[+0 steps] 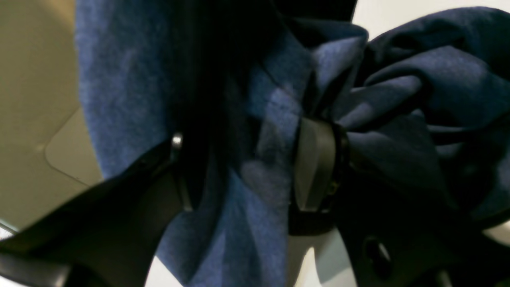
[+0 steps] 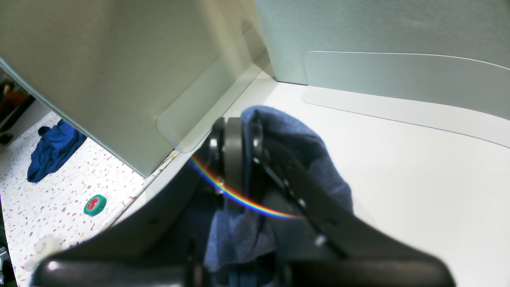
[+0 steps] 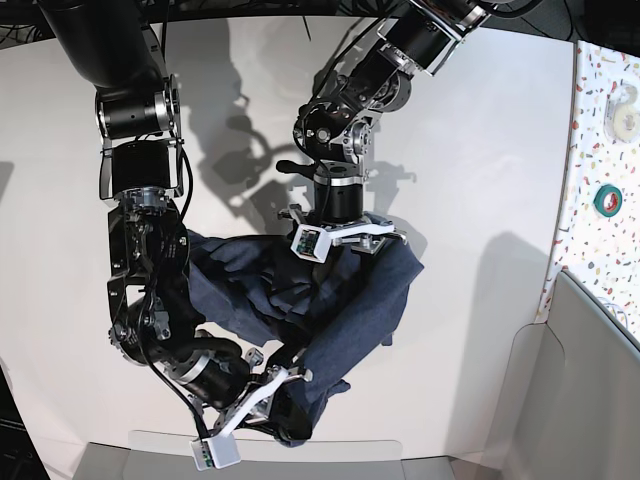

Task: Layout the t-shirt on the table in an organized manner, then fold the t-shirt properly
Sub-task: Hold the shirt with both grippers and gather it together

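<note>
Base view: dark navy-blue heathered cotton t-shirt (image 3: 330,300) bunched and lifted between both arms, above the wide matte white table (image 3: 480,160). Cloth hangs in deep folds, stretched from the upper centre down to the near edge. Whether its lowest folds touch the tabletop cannot be told.

Left gripper (image 3: 345,238), on this view's right, sits at the top of the bundle; jaw spacing not readable from here. Left wrist view settles it: left gripper (image 1: 243,171) has its jaws standing half open, a grey pad (image 1: 314,163) on one side, and a thick wad of shirt (image 1: 131,79) fills the gap between them and spills out past the pad in rumpled folds.

Right gripper (image 3: 285,385), on this view's left, low near the front edge, is half buried in fabric. Right wrist view: right gripper (image 2: 243,159) pinched tight on a thin fold of shirt (image 2: 314,159), cloth draped over one finger, bare table (image 2: 418,159) beyond.

The right wrist view shows, off to the side, a speckled white surface (image 2: 59,199) carrying a bright-blue cloth scrap (image 2: 53,149) and a green tape roll (image 2: 95,205). The base view catches the same tape roll (image 3: 607,199) at far right.
</note>
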### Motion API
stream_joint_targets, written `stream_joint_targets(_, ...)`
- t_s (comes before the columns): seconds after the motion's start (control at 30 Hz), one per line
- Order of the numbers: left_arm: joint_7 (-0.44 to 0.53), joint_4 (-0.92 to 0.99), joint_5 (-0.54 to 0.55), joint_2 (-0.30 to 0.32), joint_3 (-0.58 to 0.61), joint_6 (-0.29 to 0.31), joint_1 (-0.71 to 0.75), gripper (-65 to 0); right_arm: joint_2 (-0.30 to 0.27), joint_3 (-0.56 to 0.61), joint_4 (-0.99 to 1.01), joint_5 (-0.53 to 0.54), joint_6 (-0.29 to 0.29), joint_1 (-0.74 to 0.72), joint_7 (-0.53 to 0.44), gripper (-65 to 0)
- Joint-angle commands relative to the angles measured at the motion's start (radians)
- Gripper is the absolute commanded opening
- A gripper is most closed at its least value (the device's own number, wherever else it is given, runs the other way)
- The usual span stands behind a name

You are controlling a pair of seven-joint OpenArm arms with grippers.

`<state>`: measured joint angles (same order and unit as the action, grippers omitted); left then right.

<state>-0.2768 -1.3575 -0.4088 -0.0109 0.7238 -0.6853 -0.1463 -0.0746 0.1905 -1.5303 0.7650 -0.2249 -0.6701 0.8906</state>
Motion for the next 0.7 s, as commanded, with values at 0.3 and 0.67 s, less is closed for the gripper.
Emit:
stream_joint_targets(0.3,0.041,0.000,-0.022,0.039,-0.011,-0.013,-0.022,-32.0,-0.003,-0.001,-0.023,0.018,-0.014,-0.032,-0.031,-65.0)
stream_joint_targets(0.67,0.038,0.006,-0.022,0.062,-0.129,-0.013,-0.054,-35.4,0.003,0.000,-0.023,0.020,-0.014,-0.021,-0.031,-65.0)
